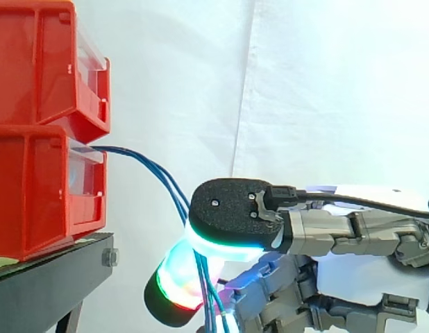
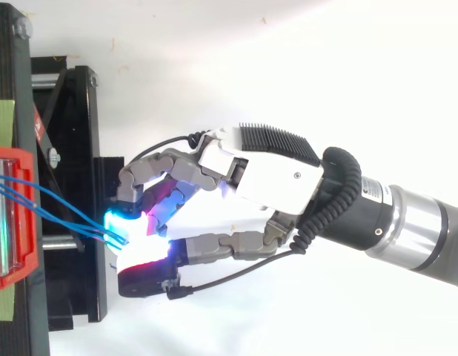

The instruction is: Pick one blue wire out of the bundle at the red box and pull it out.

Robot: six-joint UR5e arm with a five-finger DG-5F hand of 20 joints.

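Note:
A bundle of thin blue wires [image 1: 155, 170] comes out of the front of the lower red box [image 1: 34, 187] and droops down to the right. In the top view the blue wires [image 2: 66, 215] run from the red box [image 2: 10, 215] to my glowing fingertips [image 2: 118, 222]. My hand [image 2: 259, 185] reaches in from the right with its fingers curled, and the wires converge between the thumb and finger pads. In the side view the wires pass down between the pads of my hand [image 1: 332, 232] and leave the bottom edge. How many wires are pinched is hidden by the pads.
A second red bin [image 1: 41, 62] is stacked on the lower one, both on the black stand [image 1: 55, 277]. The stand's black frame [image 2: 73, 111] lies just left of my fingertips. A white curtain hangs behind.

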